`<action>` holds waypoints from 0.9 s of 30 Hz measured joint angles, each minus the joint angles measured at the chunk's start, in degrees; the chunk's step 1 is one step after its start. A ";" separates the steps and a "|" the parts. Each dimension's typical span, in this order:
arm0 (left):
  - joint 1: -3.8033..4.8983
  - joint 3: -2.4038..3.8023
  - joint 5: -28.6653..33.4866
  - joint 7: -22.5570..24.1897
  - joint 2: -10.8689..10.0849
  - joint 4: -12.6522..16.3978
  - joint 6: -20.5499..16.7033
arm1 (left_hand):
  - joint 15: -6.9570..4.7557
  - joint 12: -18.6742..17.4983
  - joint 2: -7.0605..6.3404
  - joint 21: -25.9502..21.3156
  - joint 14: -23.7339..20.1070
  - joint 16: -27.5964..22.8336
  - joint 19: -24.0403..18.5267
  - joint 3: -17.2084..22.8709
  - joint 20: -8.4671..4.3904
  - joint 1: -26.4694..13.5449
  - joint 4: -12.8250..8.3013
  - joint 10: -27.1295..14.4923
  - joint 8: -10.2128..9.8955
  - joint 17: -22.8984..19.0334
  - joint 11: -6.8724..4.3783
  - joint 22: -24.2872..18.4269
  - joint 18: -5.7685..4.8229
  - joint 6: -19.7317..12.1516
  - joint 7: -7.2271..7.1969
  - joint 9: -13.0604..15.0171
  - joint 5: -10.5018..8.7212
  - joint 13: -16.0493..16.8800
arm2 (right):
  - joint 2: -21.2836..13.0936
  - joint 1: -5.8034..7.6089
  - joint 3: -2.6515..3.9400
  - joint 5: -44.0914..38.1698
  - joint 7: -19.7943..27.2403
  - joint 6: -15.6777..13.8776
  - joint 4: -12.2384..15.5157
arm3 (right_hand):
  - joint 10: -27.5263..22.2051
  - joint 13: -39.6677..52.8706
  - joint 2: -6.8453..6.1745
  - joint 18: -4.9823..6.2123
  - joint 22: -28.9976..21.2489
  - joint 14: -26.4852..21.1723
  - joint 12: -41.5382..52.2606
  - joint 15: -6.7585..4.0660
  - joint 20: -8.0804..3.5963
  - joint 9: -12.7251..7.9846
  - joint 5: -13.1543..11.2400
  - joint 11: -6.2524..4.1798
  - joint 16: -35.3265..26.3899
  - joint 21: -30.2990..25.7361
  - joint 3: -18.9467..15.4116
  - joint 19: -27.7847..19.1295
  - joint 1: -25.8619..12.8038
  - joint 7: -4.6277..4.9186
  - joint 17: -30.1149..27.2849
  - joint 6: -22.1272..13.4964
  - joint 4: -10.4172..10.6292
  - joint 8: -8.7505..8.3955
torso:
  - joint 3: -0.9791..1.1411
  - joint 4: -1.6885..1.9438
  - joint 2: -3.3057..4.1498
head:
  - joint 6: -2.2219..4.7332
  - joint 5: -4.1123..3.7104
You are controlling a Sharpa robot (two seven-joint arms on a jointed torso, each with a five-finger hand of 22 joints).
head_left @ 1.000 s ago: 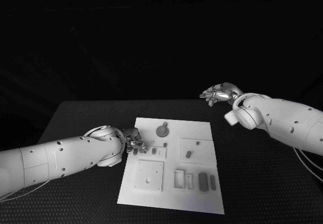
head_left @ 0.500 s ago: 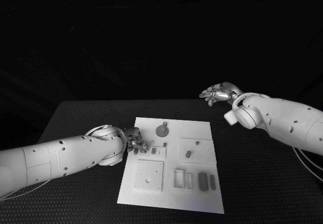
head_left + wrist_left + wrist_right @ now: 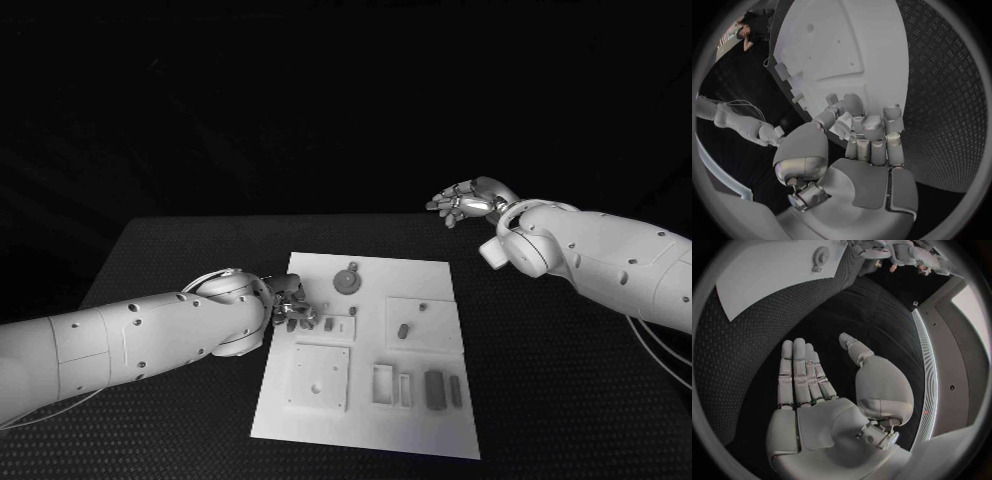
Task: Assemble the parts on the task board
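Black table (image 3: 562, 360), textured surface; dark background beyond far edge.

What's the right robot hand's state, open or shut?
Open. The right robot hand shows a flat palm with straight fingers holding nothing, raised over the black table, away from the task board.

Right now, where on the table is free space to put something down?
Bare table lies right of the task board, below the raised right hand, and beyond the board's far edge. The board's left edge is crowded by the left hand, whose fingers are curled there; whether they hold anything is unclear.
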 measured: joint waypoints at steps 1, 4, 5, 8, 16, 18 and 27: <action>0.00 0.01 -0.26 -0.02 0.02 0.02 0.07 | 0.00 0.00 0.00 0.00 0.00 0.08 0.00 0.08 0.00 0.00 -0.08 0.00 0.14 0.00 0.00 0.00 0.00 -0.01 -0.01 -0.01 0.22 0.00 | 0.00 0.00 0.00 0.00 0.00 0.00 0.00 | 0.00 -0.02 0.00 0.00 0.00 0.00 0.00 0.00 0.00 0.00 0.00 0.00 0.00 0.00 0.00 0.00 0.00 0.00 0.00 0.00 0.00 0.00 | 0.00 0.00 -0.01 | 0.00 0.00; 0.02 0.05 -1.08 -0.14 0.09 0.07 0.36 | 0.00 0.19 0.00 0.00 0.00 0.08 0.12 0.12 -0.12 0.00 -0.12 0.00 0.15 0.00 0.00 0.00 0.00 -0.06 -0.06 -0.01 0.47 0.01 | 0.00 0.00 0.00 0.00 0.01 0.00 0.00 | 0.00 -0.02 0.00 0.00 0.00 0.00 0.00 0.00 0.00 0.00 0.00 0.00 0.00 0.00 0.00 0.00 0.00 0.00 0.00 0.00 0.00 0.00 | -0.01 -0.01 -0.01 | 0.01 -0.02; 0.02 0.07 -1.37 -0.20 0.10 0.10 0.45 | 0.00 0.27 0.00 0.00 0.00 0.32 0.21 0.12 -0.21 0.00 -0.12 0.00 0.26 0.00 0.00 0.00 -0.01 -0.06 -0.06 -0.01 0.54 0.06 | 0.00 0.00 0.00 0.00 0.01 0.00 0.00 | 0.00 -0.02 0.00 0.00 0.05 0.00 0.00 0.00 0.00 0.00 0.00 0.00 0.00 0.00 0.00 0.00 0.00 0.00 0.00 0.00 0.00 0.00 | 0.00 -0.01 -0.01 | 0.01 -0.02; 0.03 0.10 -2.10 -0.37 0.15 0.22 0.62 | 0.00 0.28 0.00 0.00 0.00 0.33 0.21 0.12 -0.21 0.00 -0.12 0.01 0.42 0.00 0.00 -0.01 0.00 -0.09 -0.09 -0.01 0.76 0.06 | 0.00 0.00 0.00 0.00 0.01 0.00 0.00 | 0.00 -0.02 0.00 0.00 0.06 0.00 0.00 0.00 0.00 0.00 0.00 0.00 0.00 0.00 0.00 0.00 0.00 0.00 0.00 0.01 0.00 0.00 | 0.00 0.00 -0.01 | 0.04 -0.03; 0.02 0.18 -3.81 -1.19 0.24 0.61 0.85 | 0.00 1.65 0.00 0.42 0.00 1.23 0.72 -0.12 -0.31 0.00 -0.36 0.22 1.44 0.00 -0.22 -0.01 -0.01 -0.15 -0.16 0.13 3.21 0.37 | 0.03 0.00 0.00 0.00 0.01 0.01 0.00 | 0.00 -0.07 0.00 0.00 0.05 0.00 0.00 0.00 0.00 0.01 0.00 0.00 0.00 0.00 0.00 0.00 0.00 -0.01 0.00 0.01 0.00 0.00 | 0.00 0.02 -0.01 | -0.01 0.02; 0.00 0.21 -4.12 -1.34 0.23 0.68 0.85 | 0.00 2.20 0.00 0.42 0.00 1.63 0.72 -0.12 -0.31 0.00 -0.36 0.22 1.68 0.03 -0.22 -0.01 -0.02 -0.15 -0.16 0.28 3.76 0.49 | 0.02 0.00 0.00 0.00 0.01 0.02 0.00 | 0.00 -0.07 0.00 0.00 0.07 0.00 0.00 0.00 0.00 0.01 0.00 0.00 0.00 0.00 0.00 0.00 0.00 -0.01 0.00 0.01 0.00 0.00 | 0.00 0.02 -0.01 | -0.05 0.03; -0.06 0.27 -4.99 -1.77 0.17 0.82 0.88 | 0.00 2.76 0.00 0.67 0.00 1.85 0.92 -0.20 -0.51 0.00 -0.43 0.22 2.14 0.08 -0.22 0.03 -0.03 -0.18 -0.19 0.60 3.77 0.60 | 0.02 0.00 0.00 0.00 0.01 0.02 0.01 | 0.00 -0.12 0.00 0.00 0.11 0.00 0.22 0.00 0.00 -0.04 0.00 0.00 0.00 -0.08 0.00 0.00 0.00 -0.02 0.00 0.02 0.00 0.00 | -0.03 0.06 -0.01 | -0.02 0.08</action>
